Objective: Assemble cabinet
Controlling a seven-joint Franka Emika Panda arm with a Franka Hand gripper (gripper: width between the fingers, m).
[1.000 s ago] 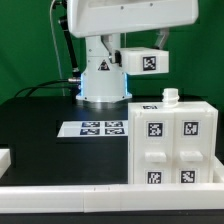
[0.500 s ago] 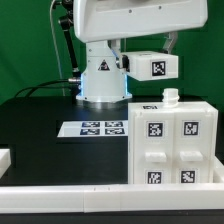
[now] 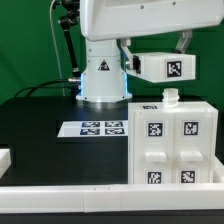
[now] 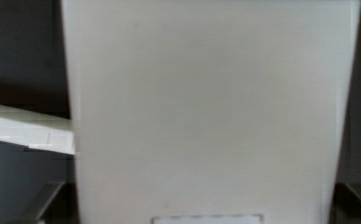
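Black tabletop carries the cabinet at the exterior view's near right — probably light, stiff, slippery plastic, best gripped on a thin wall edge — while above it the gripper pinches a white tagged panel between its jaws.

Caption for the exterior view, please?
Arm holds a tagged white panel aloft; the cabinet stands beside the marker board.

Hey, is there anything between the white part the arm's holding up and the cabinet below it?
Nothing visible does. The part hangs in open air above the cabinet. Only the small peg on the cabinet's top sticks up beneath it.
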